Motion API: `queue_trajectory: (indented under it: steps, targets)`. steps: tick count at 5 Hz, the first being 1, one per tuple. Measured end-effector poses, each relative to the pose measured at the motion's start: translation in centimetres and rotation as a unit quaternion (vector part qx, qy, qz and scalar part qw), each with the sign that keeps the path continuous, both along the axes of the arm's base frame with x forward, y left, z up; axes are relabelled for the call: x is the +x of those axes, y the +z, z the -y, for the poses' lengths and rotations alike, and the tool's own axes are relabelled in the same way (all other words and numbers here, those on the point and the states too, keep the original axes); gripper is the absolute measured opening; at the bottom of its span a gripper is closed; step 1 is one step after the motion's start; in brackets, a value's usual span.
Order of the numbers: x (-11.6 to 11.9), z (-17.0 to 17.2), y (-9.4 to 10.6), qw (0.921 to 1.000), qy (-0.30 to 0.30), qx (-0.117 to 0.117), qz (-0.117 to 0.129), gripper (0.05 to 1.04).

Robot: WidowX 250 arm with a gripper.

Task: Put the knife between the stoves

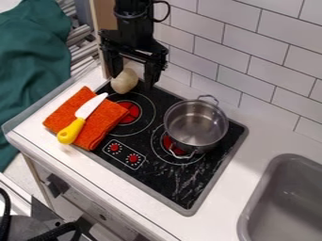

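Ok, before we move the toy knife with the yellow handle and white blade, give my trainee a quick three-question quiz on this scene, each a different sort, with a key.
1. What does the yellow-handled, white-bladed knife lie on?
a) the grey sink
b) the orange cloth
c) a wooden board

2. True or false: the round silver metal pot stands on the black stovetop.

3. Fill in one word, "open" or "shut": the black two-finger gripper is ____.

Key: 1 b; 2 true; 3 open.
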State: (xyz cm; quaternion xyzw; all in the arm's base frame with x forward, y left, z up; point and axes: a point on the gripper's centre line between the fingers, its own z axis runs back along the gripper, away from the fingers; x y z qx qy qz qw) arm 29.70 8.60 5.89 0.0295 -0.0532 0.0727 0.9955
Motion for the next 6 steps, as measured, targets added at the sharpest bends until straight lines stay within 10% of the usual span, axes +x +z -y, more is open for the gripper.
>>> queue_trajectory:
  steps: [6]
  targets:
    - [-6.4,-10.6,-6.9,0.9977,-0.028,-0.019,-0.059,1.005]
